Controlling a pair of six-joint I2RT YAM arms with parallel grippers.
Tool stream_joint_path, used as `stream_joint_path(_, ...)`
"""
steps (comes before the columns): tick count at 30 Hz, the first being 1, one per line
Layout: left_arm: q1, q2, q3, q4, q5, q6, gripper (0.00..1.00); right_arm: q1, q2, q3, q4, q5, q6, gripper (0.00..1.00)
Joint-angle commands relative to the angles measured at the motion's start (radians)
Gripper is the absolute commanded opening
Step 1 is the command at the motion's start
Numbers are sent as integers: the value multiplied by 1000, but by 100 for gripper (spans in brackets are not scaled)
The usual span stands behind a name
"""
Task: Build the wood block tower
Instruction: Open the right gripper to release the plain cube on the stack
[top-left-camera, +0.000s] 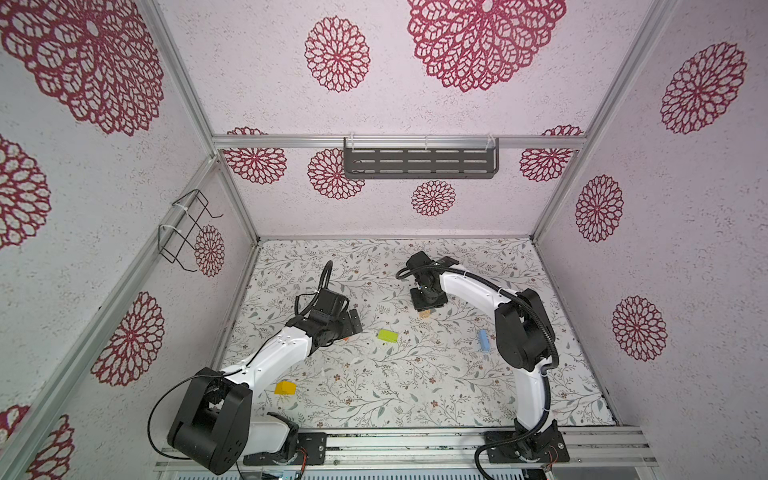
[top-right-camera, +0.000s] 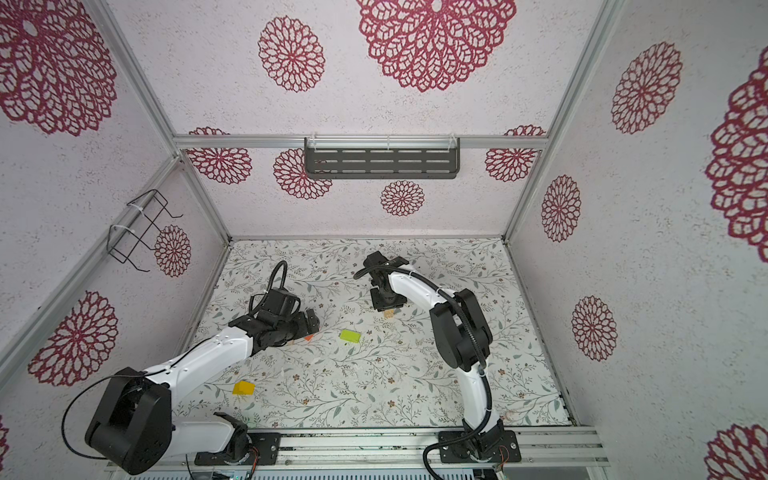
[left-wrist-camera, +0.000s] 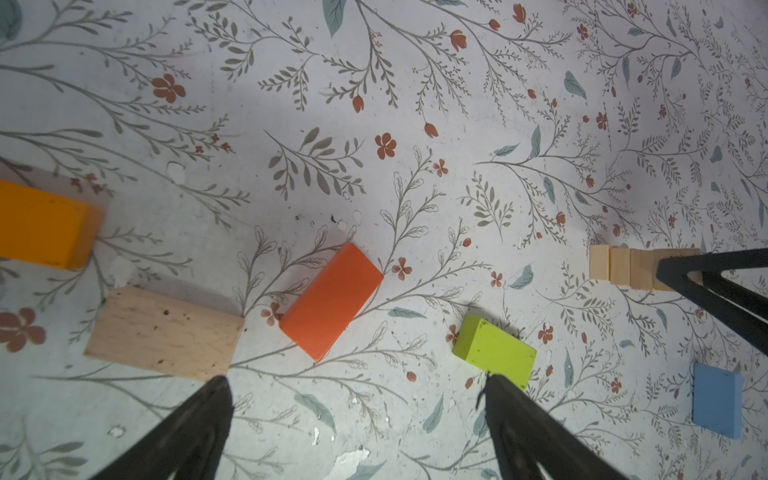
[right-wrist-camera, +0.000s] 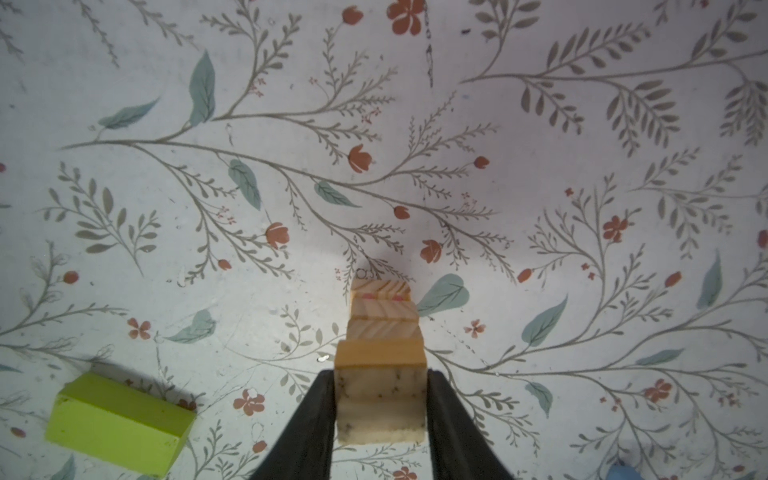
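The wood block tower (right-wrist-camera: 382, 316) is a narrow stack of natural cubes at mid-table (top-left-camera: 424, 313), small in both top views. My right gripper (right-wrist-camera: 380, 374) reaches down over it, its fingers pressed against both sides of the top cube (right-wrist-camera: 380, 399). My left gripper (left-wrist-camera: 356, 380) hovers open and empty over the left part of the table (top-left-camera: 355, 324). Just beyond its fingertips lie a red-orange block (left-wrist-camera: 332, 301), a plain bar (left-wrist-camera: 166, 332) and a lime green block (left-wrist-camera: 494, 351). An orange block (left-wrist-camera: 41, 226) and a light blue block (left-wrist-camera: 717, 401) lie further off.
A yellow block (top-left-camera: 285, 388) sits near the front left, by the left arm's base. The light blue block (top-left-camera: 483, 340) lies under the right arm's elbow. A black shelf (top-left-camera: 419, 162) hangs on the back wall and a wire rack (top-left-camera: 187, 230) on the left wall.
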Motion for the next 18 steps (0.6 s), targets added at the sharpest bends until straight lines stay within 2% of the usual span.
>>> stream_joint_path(1, 9, 7, 3, 20, 10, 11, 97, 0, -1, 33, -26, 18, 14, 49)
stream_joint_path(7, 9, -1, 6, 15, 10, 13, 97, 0, -16, 43, -30, 26, 11, 59)
stream_joint_path(14, -32, -50, 49, -54, -29, 4, 97, -1, -123, 36, -44, 43, 8, 57)
stream_joint_path(18, -85, -83, 101, -122, -65, -4, 97, -3, -262, -71, -14, 49, 11, 54)
